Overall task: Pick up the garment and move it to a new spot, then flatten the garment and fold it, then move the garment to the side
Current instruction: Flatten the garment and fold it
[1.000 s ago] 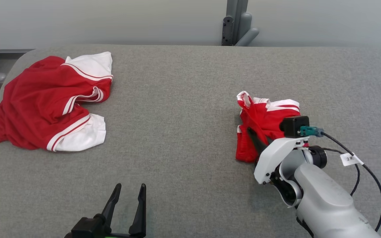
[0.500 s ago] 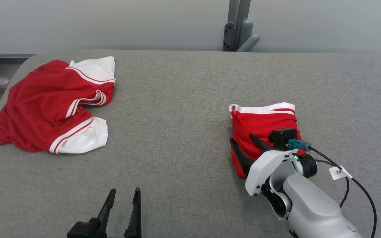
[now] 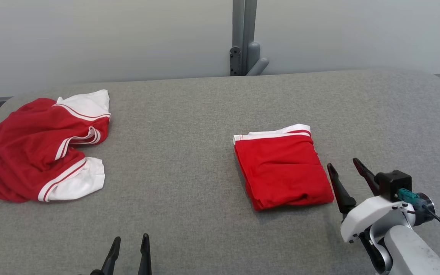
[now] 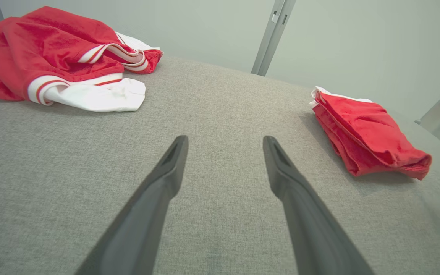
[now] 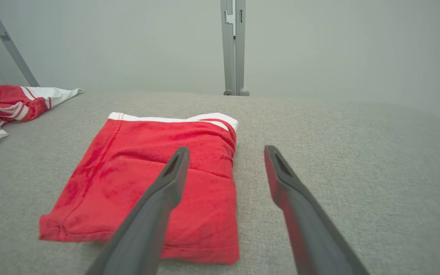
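Observation:
The garment (image 3: pixel 281 172) is red with a white band at its far edge, and it lies folded into a flat rectangle on the grey padded table (image 3: pixel 189 133), right of centre. It also appears in the left wrist view (image 4: pixel 365 130) and the right wrist view (image 5: pixel 147 183). My right gripper (image 3: pixel 343 162) stands open just off the garment's near right corner, holding nothing. Along its fingers, the right gripper (image 5: pixel 225 149) hovers just beyond the garment's right edge. My left gripper (image 3: pixel 131 237) is open and empty at the table's near edge, and the left gripper (image 4: pixel 224 138) points across bare fabric.
A second red-and-white garment (image 3: pixel 40 145) lies crumpled at the table's far left, also visible as a heap (image 4: pixel 59 49) and as a corner (image 5: pixel 10 103). A grey metal post (image 3: pixel 243 38) rises behind the table's back edge. The table's right end curves off near my right arm.
My right gripper has opened, let go of the garment and drawn back to its right. The garment now lies flat and folded. The head camera has also shifted.

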### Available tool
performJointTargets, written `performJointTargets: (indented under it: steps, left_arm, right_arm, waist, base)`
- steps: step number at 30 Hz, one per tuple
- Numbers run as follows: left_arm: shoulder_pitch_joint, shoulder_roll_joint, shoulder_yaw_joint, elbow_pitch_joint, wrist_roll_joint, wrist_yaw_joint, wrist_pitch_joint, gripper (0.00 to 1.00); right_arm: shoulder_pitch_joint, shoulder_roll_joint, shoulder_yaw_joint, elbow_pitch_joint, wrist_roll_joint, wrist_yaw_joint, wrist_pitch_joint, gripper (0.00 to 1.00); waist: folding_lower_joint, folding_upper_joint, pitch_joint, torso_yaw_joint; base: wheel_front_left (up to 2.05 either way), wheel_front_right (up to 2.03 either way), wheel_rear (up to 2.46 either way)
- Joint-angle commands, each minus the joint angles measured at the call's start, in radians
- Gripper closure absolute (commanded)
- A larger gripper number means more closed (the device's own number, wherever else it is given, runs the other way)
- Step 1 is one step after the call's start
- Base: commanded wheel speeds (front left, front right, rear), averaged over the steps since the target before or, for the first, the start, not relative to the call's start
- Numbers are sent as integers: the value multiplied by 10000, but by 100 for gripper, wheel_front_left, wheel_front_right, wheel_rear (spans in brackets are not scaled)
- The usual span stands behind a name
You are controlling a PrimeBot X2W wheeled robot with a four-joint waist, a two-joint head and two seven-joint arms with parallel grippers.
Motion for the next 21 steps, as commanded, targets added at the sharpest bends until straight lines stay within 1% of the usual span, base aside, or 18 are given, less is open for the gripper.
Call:
performJointTargets:
  steps: [1,2,3,4,5,8,11,15,18,21]
  left_arm:
    - [17,12,-13,-35,-107,54,-3,0]
    - [-23,14,-33,-39,-124,58,-3,0]
    - [-74,14,-58,-47,-103,52,-3,0]
    - [-125,14,-88,-48,-68,46,-3,0]
    - [-242,14,-140,-36,-51,21,-3,0]
    - [-362,14,-173,-25,4,-28,-3,0]
    - [-489,14,-145,28,75,-74,-3,0]
    - [-596,14,-151,122,92,-129,-3,0]
    - [-725,12,-191,178,101,-147,-3,0]
    - [-747,13,-150,182,55,-89,-3,0]
  right_arm:
    - [269,82,-285,-140,-318,-11,-78,0]
    - [362,137,-499,-203,-570,-11,-102,0]
    - [444,238,-680,-266,-699,-11,-122,24]
    - [503,352,-837,-303,-800,-11,-121,57]
    - [560,434,-933,-289,-1107,-13,-143,100]
    - [324,758,-906,-77,-1280,-14,-148,100]
    - [-85,1063,-675,440,-1461,-14,-135,100]
    - [-552,1376,-108,1448,-1834,-16,-131,100]
    - [-747,1539,405,2146,-1795,-16,-137,100]
    - [-810,1670,892,2566,-1673,-16,-158,100]
  waist:
    - [0,7,-52,-130]
    - [0,7,-36,-131]
    - [0,7,-17,-124]
    - [0,7,9,-107]
    - [0,7,94,-40]
    - [0,7,259,85]
    - [0,7,417,205]
    - [0,7,520,391]
    - [0,7,538,590]
    - [0,7,502,740]
  base:
    - [0,0,0]
    - [0,0,0]
    - [0,0,0]
    - [0,0,0]
    - [0,0,0]
    - [0,0,0]
    - [0,0,0]
    - [0,0,0]
    - [0,0,0]
    - [0,0,0]
